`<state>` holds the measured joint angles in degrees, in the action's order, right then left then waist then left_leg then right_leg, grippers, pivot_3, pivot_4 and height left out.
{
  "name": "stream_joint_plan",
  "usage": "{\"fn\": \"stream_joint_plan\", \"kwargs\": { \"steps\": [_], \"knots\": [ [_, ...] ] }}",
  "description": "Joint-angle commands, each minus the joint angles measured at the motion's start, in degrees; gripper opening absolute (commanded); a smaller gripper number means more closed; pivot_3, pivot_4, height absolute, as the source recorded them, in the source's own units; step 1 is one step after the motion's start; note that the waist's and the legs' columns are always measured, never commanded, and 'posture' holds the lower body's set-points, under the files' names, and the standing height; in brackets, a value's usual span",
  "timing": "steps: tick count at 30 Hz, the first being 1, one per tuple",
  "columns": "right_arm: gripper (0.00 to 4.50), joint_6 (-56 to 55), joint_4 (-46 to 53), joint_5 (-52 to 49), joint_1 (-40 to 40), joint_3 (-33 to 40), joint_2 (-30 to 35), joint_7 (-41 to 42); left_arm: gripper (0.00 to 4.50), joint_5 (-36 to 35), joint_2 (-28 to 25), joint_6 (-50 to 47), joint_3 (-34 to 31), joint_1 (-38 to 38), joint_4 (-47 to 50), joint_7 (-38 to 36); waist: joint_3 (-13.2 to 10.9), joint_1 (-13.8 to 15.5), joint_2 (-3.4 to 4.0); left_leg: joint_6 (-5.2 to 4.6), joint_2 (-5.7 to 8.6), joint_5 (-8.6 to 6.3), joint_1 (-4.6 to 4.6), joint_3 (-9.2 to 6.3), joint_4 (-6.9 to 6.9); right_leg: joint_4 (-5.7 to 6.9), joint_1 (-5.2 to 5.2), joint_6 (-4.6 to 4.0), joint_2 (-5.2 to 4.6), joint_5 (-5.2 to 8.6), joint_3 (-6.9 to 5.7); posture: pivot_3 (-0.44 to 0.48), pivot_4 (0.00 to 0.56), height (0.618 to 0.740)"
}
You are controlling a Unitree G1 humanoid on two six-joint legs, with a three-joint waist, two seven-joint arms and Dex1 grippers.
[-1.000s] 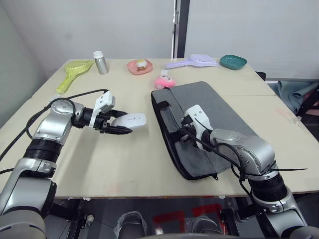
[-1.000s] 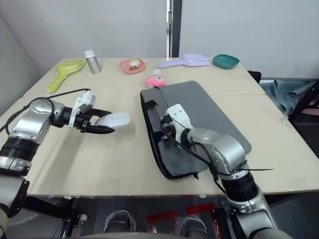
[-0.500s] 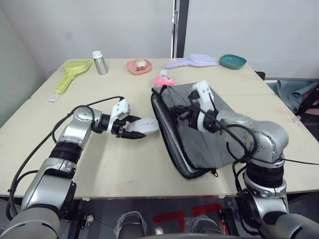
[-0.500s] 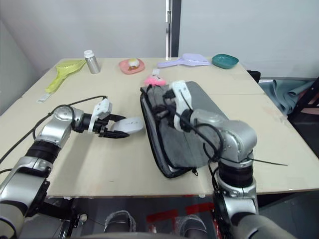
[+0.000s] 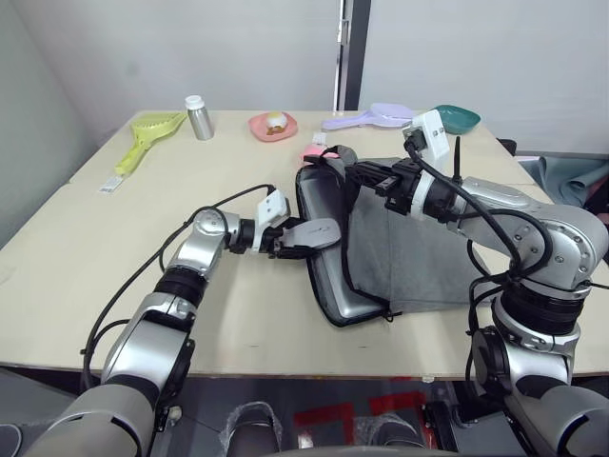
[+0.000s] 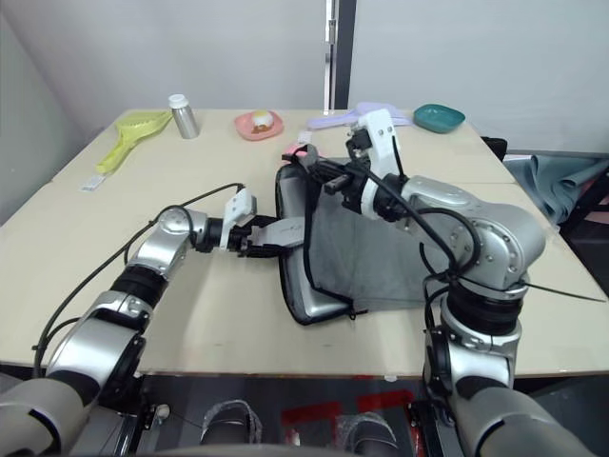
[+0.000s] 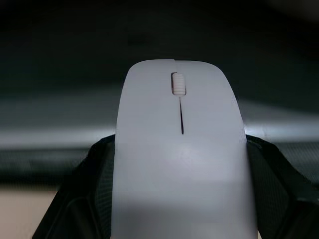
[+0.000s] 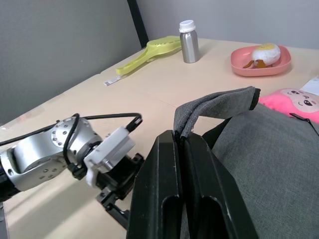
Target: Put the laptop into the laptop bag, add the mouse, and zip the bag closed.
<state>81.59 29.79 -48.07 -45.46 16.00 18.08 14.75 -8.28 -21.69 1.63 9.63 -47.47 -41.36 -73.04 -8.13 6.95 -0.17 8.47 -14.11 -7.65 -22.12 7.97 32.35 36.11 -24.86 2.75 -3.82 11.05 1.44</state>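
left eye view: the right gripper [image 5: 366, 175] pinches the laptop bag [image 5: 400, 252] flap and lifts it; if that fabric slips, the mouth drops on the mouse [image 5: 315, 232], clamped in the left gripper [image 5: 297, 240] at the bag's 9 o'clock rim. silver laptop edge shows inside.

left wrist view: the mouse [image 7: 179, 159] is smooth, white, wheel forward.

right wrist view: fingers [image 8: 167, 199] are clenched on a grey fabric fold.

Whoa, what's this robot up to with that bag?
It is packing a laptop bag. Its right hand grips the bag's top flap and holds it lifted open, and the silver laptop already lies inside. Its left hand holds a white mouse right at the bag's opening, about to slip it in.
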Motion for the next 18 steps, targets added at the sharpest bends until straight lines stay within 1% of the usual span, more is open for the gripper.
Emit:
{"fn": "stream_joint_plan", "kwargs": {
  "steps": [1, 5, 9, 13, 18],
  "knots": [
    [0.03, -2.84, 2.08, -2.45, -1.17, 3.1, 1.1, 0.44, 2.85, 0.34, 0.64, 2.13, -1.36, -2.66, -2.49, 1.39, 0.0, -0.07, 0.0, 0.0, 0.0, 0.0, 0.01, 0.0, -0.01, 0.01, 0.0, 0.0, 0.0, 0.0, -0.01, 0.0, 0.15, 0.74],
    [0.03, -3.41, 2.25, -4.08, -1.14, 2.98, 1.46, 0.15, 2.85, 3.19, 2.53, 6.31, 0.23, -4.92, -7.7, 4.0, 0.0, 0.12, 0.0, -0.01, 0.01, 0.01, 0.0, 0.0, 0.0, -0.01, 0.02, 0.0, -0.01, 0.0, 0.0, 0.0, 0.15, 0.74],
    [0.03, -3.71, 2.32, -4.69, -0.82, 2.6, 1.67, -0.26, 2.85, 6.24, 5.96, 10.42, 0.2, -8.41, -15.13, 9.89, 0.0, 0.67, -0.01, -0.03, 0.01, 0.01, -0.04, -0.06, 0.05, 0.01, 0.02, 0.01, -0.02, -0.01, -0.01, 0.0, 0.15, 0.74],
    [0.03, -3.7, 2.45, -5.32, -0.62, 2.31, 1.79, -0.82, 2.85, 6.42, 9.45, 11.73, -0.12, -10.58, -18.96, 9.49, 0.0, 1.04, -0.01, -0.03, 0.03, 0.01, -0.04, -0.05, 0.08, 0.01, 0.03, 0.02, -0.03, -0.02, 0.0, 0.0, 0.15, 0.74],
    [0.03, -3.47, 2.87, -6.19, -0.28, 2.14, 1.73, -1.86, 2.85, 7.66, 11.83, 12.58, -0.39, -12.66, -22.81, 10.67, -0.01, 1.25, -0.01, -0.04, 0.03, 0.01, -0.02, -0.05, 0.08, 0.03, 0.03, 0.01, -0.03, -0.02, 0.0, 0.0, 0.15, 0.74]
  ]
}}
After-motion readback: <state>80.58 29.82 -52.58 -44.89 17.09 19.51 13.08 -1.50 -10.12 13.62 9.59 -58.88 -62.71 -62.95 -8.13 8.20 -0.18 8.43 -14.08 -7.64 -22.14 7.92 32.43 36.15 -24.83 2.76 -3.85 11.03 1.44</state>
